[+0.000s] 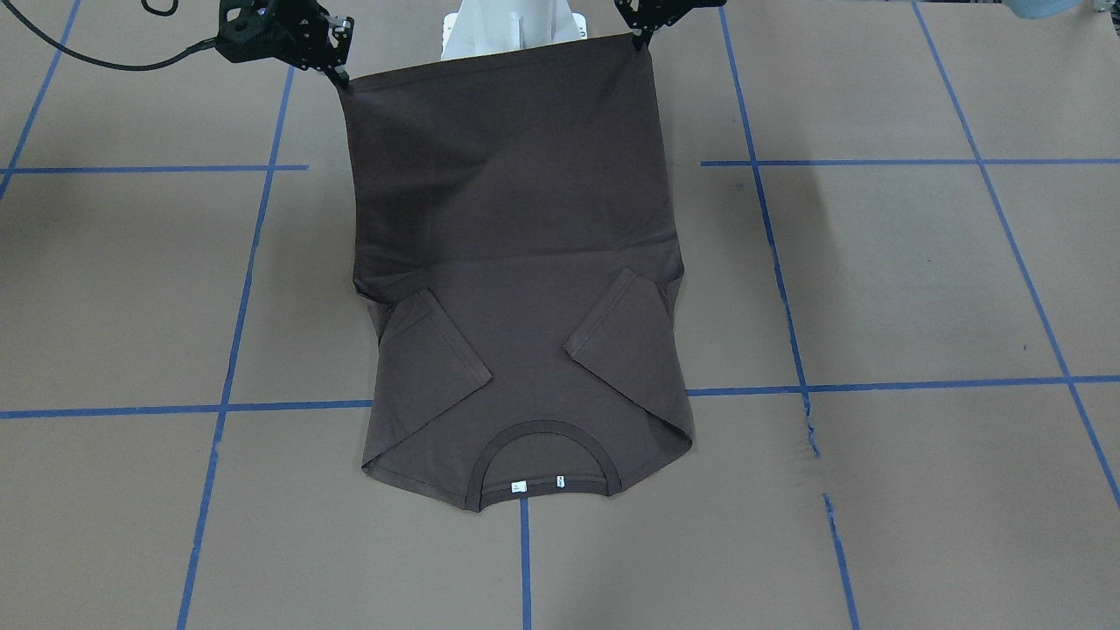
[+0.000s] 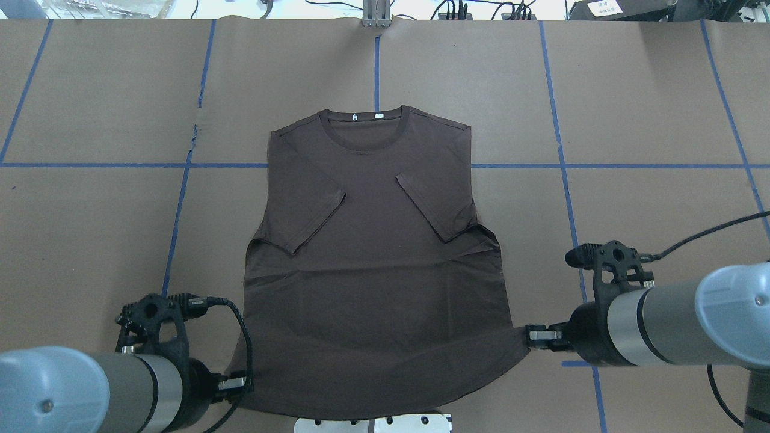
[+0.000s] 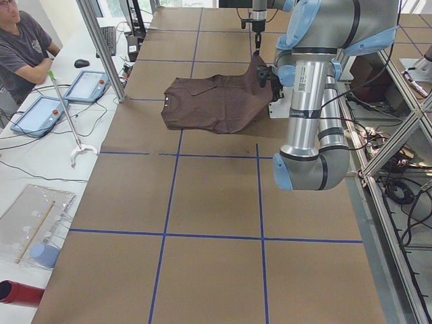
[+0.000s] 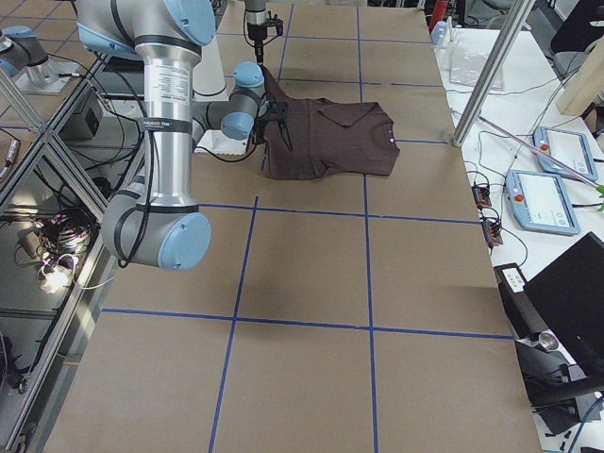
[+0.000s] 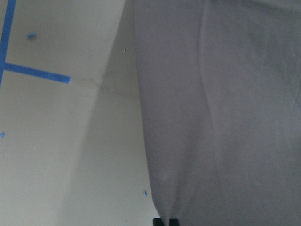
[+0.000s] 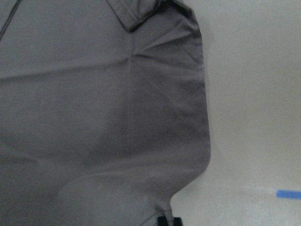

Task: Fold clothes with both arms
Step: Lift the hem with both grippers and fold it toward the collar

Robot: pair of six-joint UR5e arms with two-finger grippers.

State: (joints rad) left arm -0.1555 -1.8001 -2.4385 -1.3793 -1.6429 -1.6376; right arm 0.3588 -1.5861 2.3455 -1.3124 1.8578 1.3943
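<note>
Worktop (image 2: 631, 90): brown board crossed by blue tape (image 2: 601, 166); it spreads out under both tools.

Shirt (image 2: 373, 270): dark brown. Its hem edge is stretched between the two tools, and the rest runs away from them towards the far side of the worktop. In the side views the hem end is raised off the board at the tools, while the collar end lies flat, well apart from them.

Left arm (image 2: 90, 391): comes in low at the shirt's left hem corner.

Right arm (image 2: 674, 325): comes in at the right hem corner, a little farther out over the worktop than the left.

Left tool (image 2: 237, 382): clenched on the left hem corner. Its wrist view shows the cloth narrowing into the closed fingertips (image 5: 164, 221).

Right tool (image 2: 532, 337): clenched on the right hem corner, with the cloth pulled to a point at its fingertips (image 6: 169, 220).

Sleeves (image 2: 316, 219): both folded inward over the chest, between the tools and the collar, touching neither tool.

Collar (image 2: 364, 123): ribbed and round, at the shirt's end farthest from the tools.

Label (image 2: 379, 115): tiny and white, inside the collar's far rim.
</note>
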